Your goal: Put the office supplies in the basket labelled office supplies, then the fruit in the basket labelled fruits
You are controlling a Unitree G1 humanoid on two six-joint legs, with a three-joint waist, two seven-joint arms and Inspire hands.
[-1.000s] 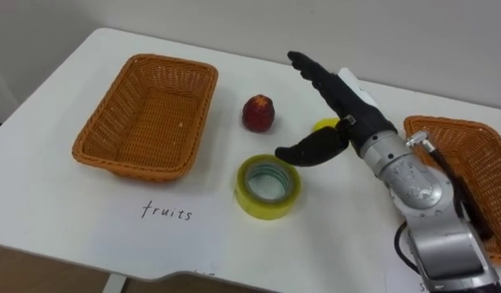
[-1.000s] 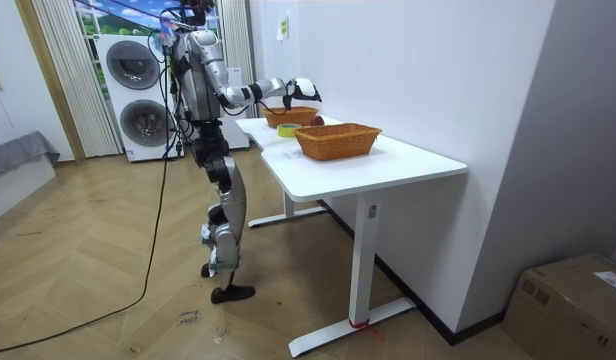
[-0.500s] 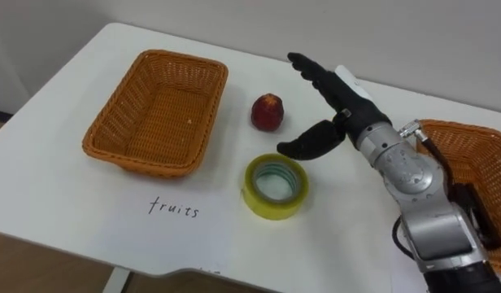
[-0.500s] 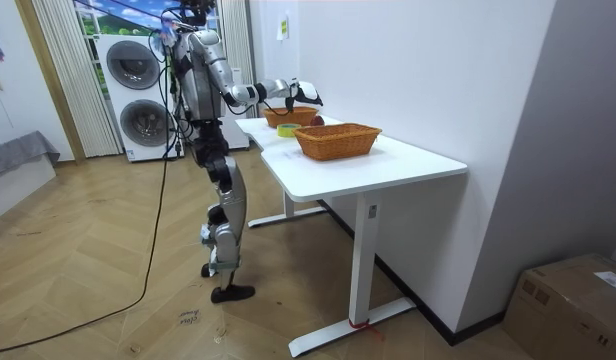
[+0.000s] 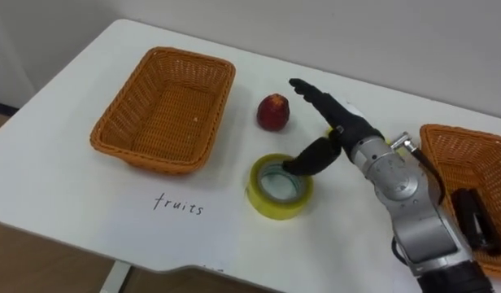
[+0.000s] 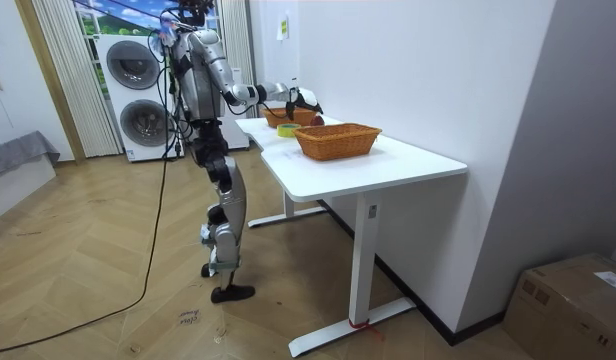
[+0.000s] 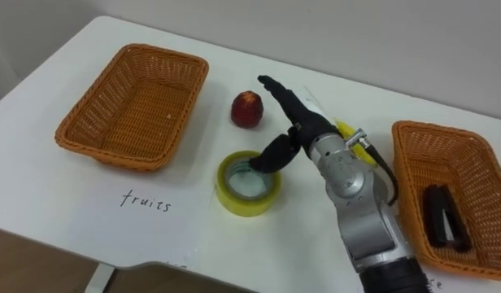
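Right hand (image 5: 346, 130) over mid table (image 5: 63, 187), fingers straight. Tape roll (image 5: 279, 189) blocks its 8 o'clock, thumb over the hole. Red fruit (image 5: 273, 112) just off the fingertips at 10. Bare lane between fruit and left basket (image 5: 165, 110), 9 o'clock. Yellow item (image 7: 346, 129) crowds 3. Right basket (image 5: 478, 159) at 4, black item (image 5: 470, 220) inside. Bare tabletop at 6.

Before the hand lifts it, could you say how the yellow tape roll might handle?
The yellow tape roll lies flat on the table, so it should sit steady; on edge it might roll. It looks stiff, and its open core under the right hand likely offers a hold.
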